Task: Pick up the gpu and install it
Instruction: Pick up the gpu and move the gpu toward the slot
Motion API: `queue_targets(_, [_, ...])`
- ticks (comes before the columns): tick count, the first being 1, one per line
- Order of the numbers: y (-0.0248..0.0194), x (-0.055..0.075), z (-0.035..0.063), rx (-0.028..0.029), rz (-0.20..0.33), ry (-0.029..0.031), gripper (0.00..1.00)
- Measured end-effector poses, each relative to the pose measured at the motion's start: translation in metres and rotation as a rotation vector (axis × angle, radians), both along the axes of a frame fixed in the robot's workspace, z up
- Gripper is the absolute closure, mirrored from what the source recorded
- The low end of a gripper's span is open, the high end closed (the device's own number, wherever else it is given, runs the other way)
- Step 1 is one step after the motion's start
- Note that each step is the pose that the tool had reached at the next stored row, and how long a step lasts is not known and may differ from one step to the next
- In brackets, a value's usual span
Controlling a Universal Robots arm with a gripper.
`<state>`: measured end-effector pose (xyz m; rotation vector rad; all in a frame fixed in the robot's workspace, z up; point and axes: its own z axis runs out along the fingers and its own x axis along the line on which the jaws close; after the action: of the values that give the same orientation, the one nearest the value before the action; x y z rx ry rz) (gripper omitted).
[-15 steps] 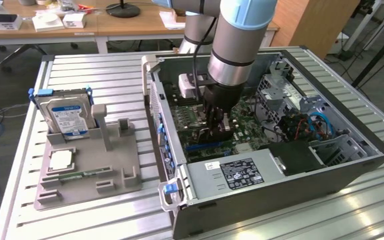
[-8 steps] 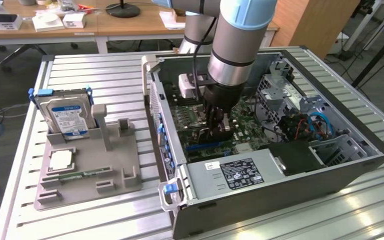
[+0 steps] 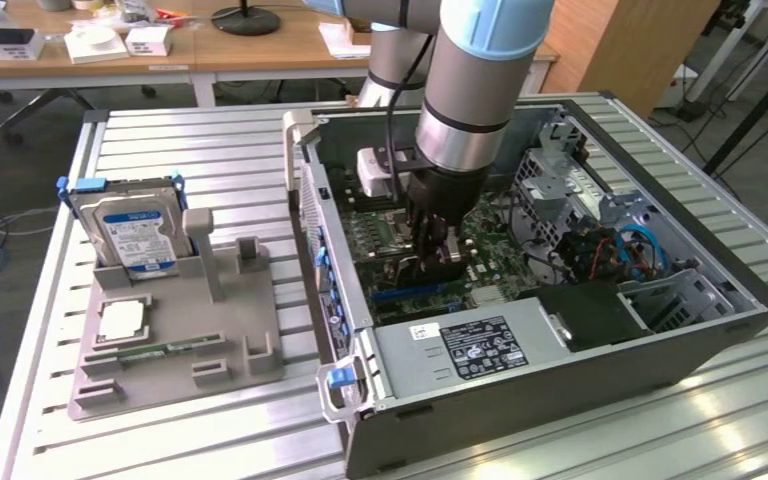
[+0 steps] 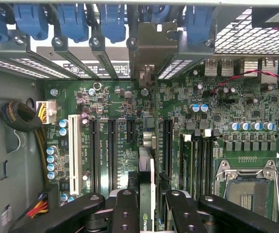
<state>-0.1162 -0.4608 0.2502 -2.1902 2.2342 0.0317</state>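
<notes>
**Over the board: gpu in the jaws, edge-on**

Inside the case [image 3: 704,330], the gripper [image 4: 149,199] is partly closed on the gpu [image 4: 146,170], one finger on each face, open roughly a third of its span. The card hangs edge-on above the board [image 4: 226,97], over the gap between the black slots [image 4: 111,155]. I can't tell whether its lower edge touches anything. In the exterior view the gripper [image 3: 438,245] sits low in the case with the gpu [image 3: 424,272] dark beneath it.

Handling, my read:
- Light and stiff, won't sag in a pinch grip.
- Fragile: bare parts on the faces, contact edge below. A skewed push could flex or chip it.
- Faces look smooth, so it may slip or rotate if pinched off-centre.
- Best hold is near the top edge, mid-length, as the fingers [image 4: 124,208] appear to have it now.

Count:
- gpu: one
- long black slots: three; white slot [image 4: 73,153]: one
- socket [image 4: 248,189]: one
- on the tray [image 3: 171,385], outside the case: one drive [image 3: 124,230], one chip [image 3: 124,320], one stick [image 3: 157,350]
</notes>
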Motion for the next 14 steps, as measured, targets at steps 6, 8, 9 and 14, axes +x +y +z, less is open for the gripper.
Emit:
queue_targets(6, [0.0, 0.0, 0.0, 0.0, 0.002, -0.0001, 0.74])
queue_targets(8, [0.0, 0.0, 0.0, 0.0, 0.006, 0.0, 0.74])
queue_targets(9, [0.0, 0.0, 0.0, 0.0, 0.007, 0.0, 0.74])
queue_targets(14, [0.0, 0.0, 0.0, 0.0, 0.007, 0.0, 0.74])
